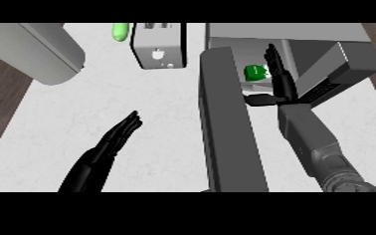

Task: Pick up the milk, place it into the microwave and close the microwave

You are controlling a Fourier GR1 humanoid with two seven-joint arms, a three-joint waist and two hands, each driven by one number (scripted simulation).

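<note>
The milk [255,72] is a small green carton inside the microwave [323,64] at the right, just past the inner edge of its open door [228,124]. My right hand [280,82] reaches into the cavity with straight fingers right beside the carton on its right. The thumb sticks out to the left below the carton, and the hand is open. Whether the fingers touch the carton is unclear. My left hand [116,138] rests open over the counter at the lower left, fingers pointing up and to the right.
The open door stands as a long dark grey slab between my two arms. A grey toaster [158,46] and a green vegetable [120,31] lie at the back. A large grey rounded object [40,52] fills the top left corner.
</note>
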